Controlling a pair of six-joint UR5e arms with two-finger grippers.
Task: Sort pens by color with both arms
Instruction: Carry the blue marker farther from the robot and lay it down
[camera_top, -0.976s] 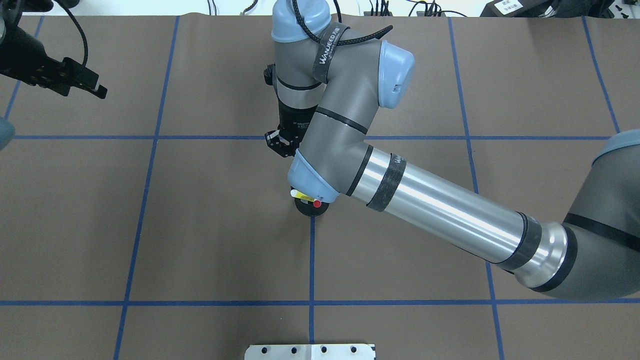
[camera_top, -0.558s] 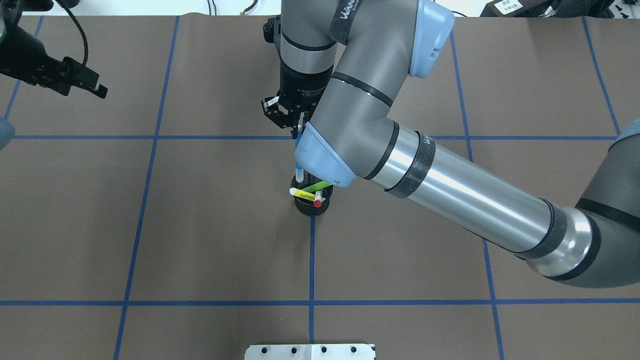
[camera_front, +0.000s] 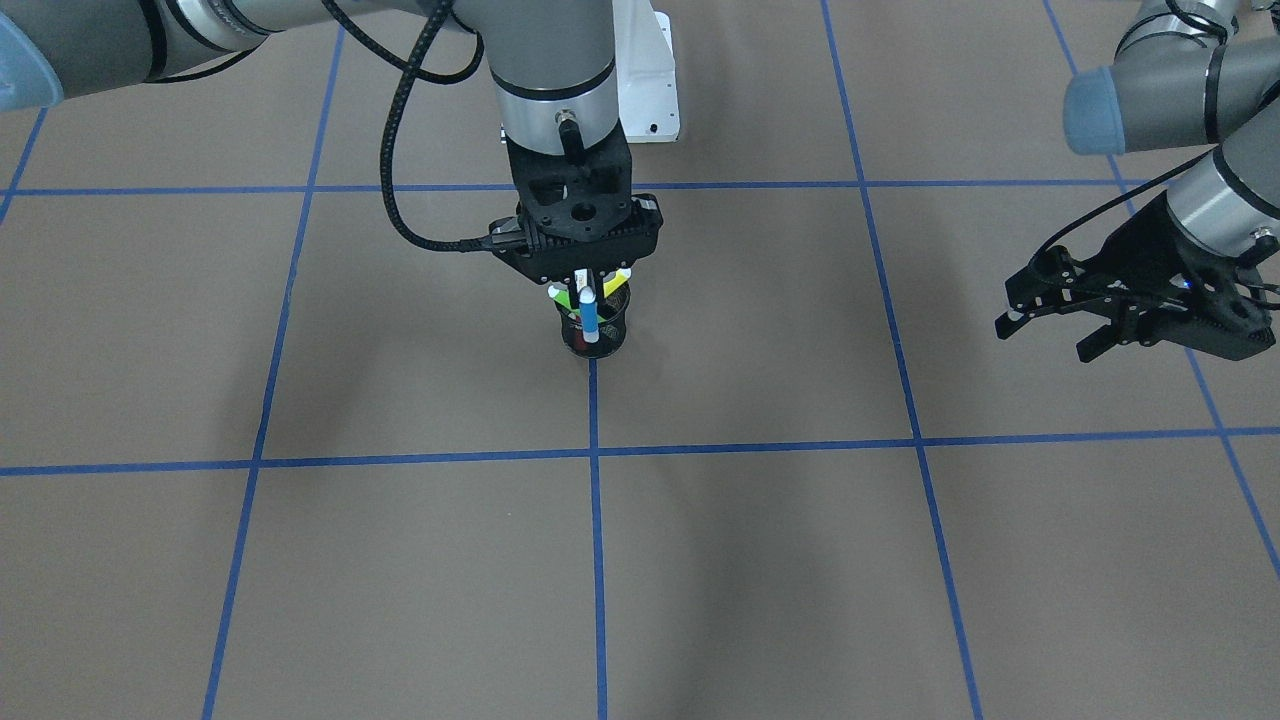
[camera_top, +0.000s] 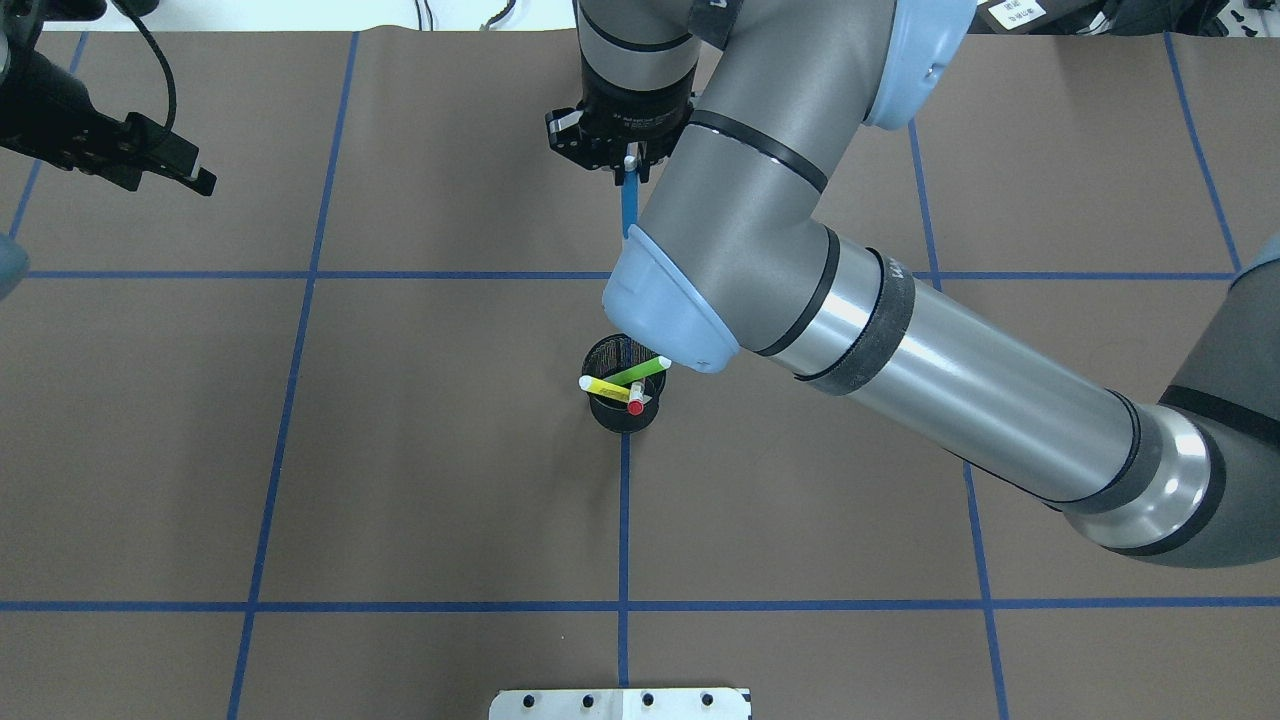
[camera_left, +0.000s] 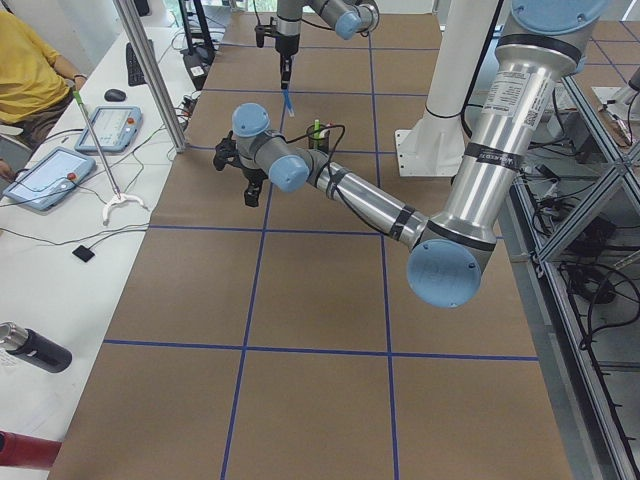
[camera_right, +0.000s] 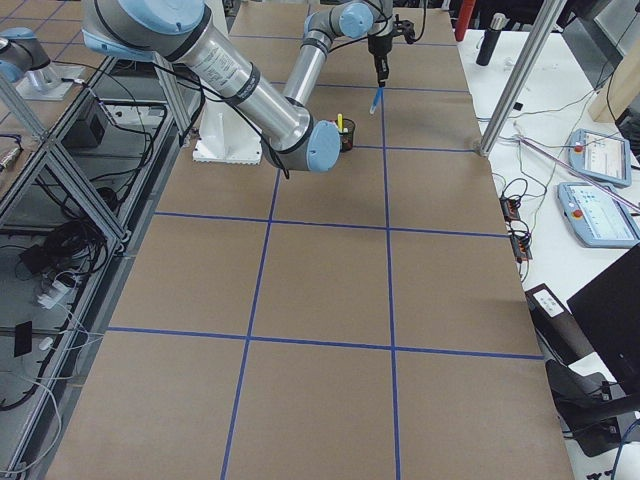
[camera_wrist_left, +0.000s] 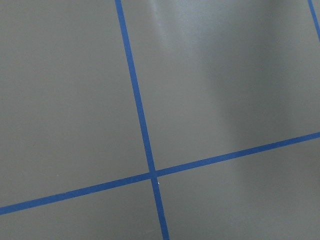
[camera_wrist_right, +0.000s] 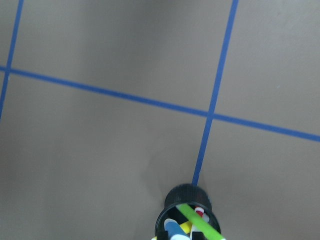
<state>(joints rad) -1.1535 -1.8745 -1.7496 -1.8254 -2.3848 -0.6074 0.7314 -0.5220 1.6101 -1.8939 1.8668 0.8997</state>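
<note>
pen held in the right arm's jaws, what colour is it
A blue pen; the overhead view shows it best.

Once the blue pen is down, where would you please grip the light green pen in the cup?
I'd take the light green pen by its upper end, which juts past the cup rim, from above with jaws across the barrel; lower down the yellow pen and red-capped pen crowd it.

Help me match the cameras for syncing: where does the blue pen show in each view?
Front-facing: blue pen upper centre, under the right tool, overlapping the black mesh cup.
Overhead: pen top centre.
Exterior left: pen top, left of centre.
Exterior right: pen top, right of centre.
Left wrist: not in it.
Right wrist: pen at bottom edge.
Shared landmark: the cup.
</note>
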